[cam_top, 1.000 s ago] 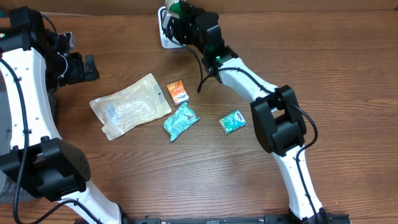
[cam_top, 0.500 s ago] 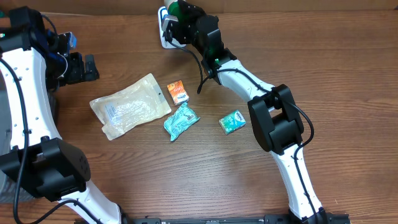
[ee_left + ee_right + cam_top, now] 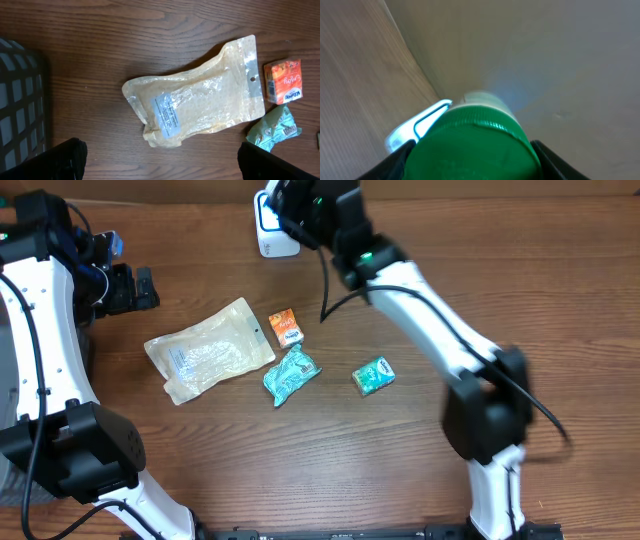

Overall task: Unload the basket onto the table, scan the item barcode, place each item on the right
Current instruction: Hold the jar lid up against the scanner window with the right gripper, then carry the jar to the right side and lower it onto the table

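Scanning is in hand: the right pincer (image 3: 292, 202) grasps a green-capped container (image 3: 472, 145) just beside the white barcode scanner (image 3: 268, 235) at the far edge of the counter (image 3: 300, 470), the left pincer (image 3: 135, 288) hangs released, and next, I judge, the container must be carried away from the scanner and set down on the right of the counter.

Right wrist view: green-capped item (image 3: 472, 145) fills my lower frame, out of focus, cut off at the bottom edge. It hides most of the scanner (image 3: 418, 126).
Overhead: right arm (image 3: 440, 330) blurred.
Left wrist view: teal packet (image 3: 272, 131) clipped at right edge; pouch label (image 3: 167, 112) too small to read.
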Robot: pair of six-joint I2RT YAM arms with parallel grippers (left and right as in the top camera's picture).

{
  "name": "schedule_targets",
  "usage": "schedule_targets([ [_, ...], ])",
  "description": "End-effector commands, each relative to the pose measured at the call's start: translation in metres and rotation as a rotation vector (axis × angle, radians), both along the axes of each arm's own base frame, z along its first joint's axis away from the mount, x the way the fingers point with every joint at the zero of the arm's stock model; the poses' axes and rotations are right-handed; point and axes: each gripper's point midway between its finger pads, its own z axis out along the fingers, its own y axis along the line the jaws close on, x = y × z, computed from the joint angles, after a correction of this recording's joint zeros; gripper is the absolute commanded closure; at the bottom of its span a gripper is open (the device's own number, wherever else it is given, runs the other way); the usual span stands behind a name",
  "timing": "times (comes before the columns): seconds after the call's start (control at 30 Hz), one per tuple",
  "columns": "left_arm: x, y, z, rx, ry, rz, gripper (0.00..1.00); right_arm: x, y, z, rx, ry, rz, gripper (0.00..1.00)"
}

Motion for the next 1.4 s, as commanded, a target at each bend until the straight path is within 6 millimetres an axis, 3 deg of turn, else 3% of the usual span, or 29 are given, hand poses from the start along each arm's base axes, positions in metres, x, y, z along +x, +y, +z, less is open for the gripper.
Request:
schedule_targets([
  [0.0,0.003,-0.004,0.011,-0.006,-0.034,0.006,0.00,-0.042,-0.044,0.109,0.281,0.052,-0.119,0.64],
  [0.07,0.003,-0.004,0.011,-0.005,-0.034,0.006,0.00,-0.060,-0.069,0.107,0.305,0.163,-0.184,0.64],
  [0.17,0.003,-0.004,0.011,-0.005,-0.034,0.006,0.01,-0.083,-0.111,0.088,0.332,0.351,-0.316,0.64],
  [0.23,0.003,-0.004,0.011,-0.006,-0.034,0.006,0.01,-0.098,-0.144,0.056,0.312,0.522,-0.416,0.64],
  [0.53,0.003,-0.004,0.012,-0.005,-0.034,0.006,0.00,-0.124,-0.234,-0.047,0.367,0.939,-0.696,0.64],
  [0.67,0.003,-0.004,0.011,-0.006,-0.034,0.006,0.00,-0.131,-0.253,-0.083,0.372,1.012,-0.745,0.64],
  [0.7,0.003,-0.004,0.011,-0.006,-0.034,0.006,0.01,-0.134,-0.260,-0.103,0.368,1.038,-0.769,0.64],
  [0.8,0.003,-0.004,0.011,-0.006,-0.034,0.006,0.00,-0.142,-0.271,-0.134,0.356,1.072,-0.806,0.64],
  [0.93,0.003,-0.004,0.011,-0.006,-0.034,0.006,0.00,-0.151,-0.281,-0.161,0.341,1.092,-0.844,0.64],
  [1.07,0.003,-0.004,0.011,-0.006,-0.034,0.006,0.00,-0.158,-0.291,-0.175,0.311,1.101,-0.887,0.64],
  [1.37,0.003,-0.004,0.011,-0.005,-0.034,0.006,0.00,-0.167,-0.291,-0.180,0.296,1.135,-0.896,0.64],
])
